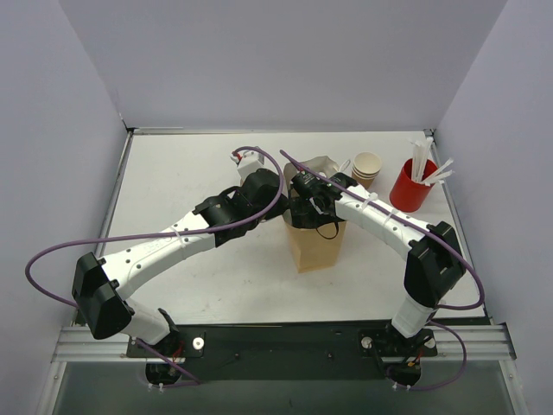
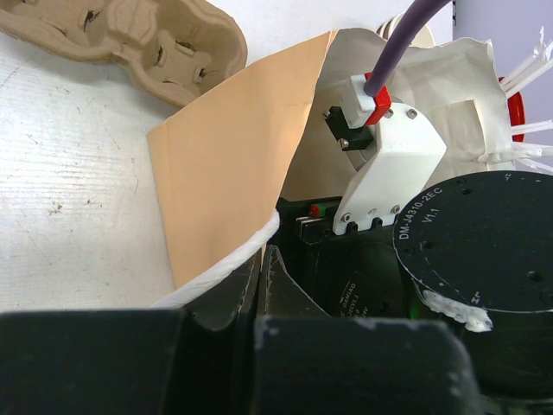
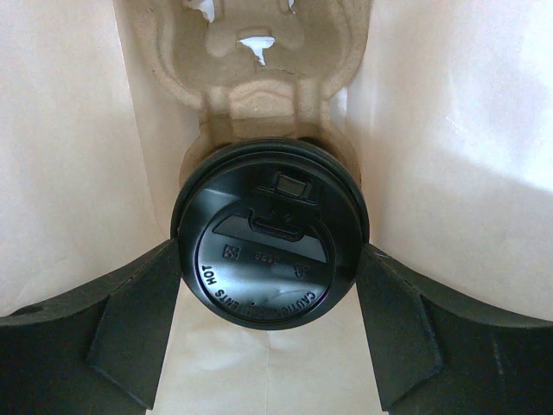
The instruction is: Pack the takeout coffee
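The takeout coffee [image 3: 270, 255] shows only in the right wrist view, as a black domed lid hiding the cup body. It sits inside the open brown paper bag [image 1: 315, 246], over a slot of a brown pulp carrier [image 3: 259, 78] lying in the bag. My right gripper [image 3: 272, 281] reaches down into the bag [image 1: 313, 212], its two fingers pressed against opposite sides of the lid. My left gripper [image 2: 259, 259] is shut on the bag's rim and white handle [image 2: 226, 259], holding the left side of the bag's mouth [image 1: 289, 206].
A stack of tan paper cups [image 1: 367, 169] and a red cup with white straws [image 1: 413, 183] stand at the back right. Another pulp carrier [image 2: 130, 39] lies on the table to the left of the bag. White walls close in the table.
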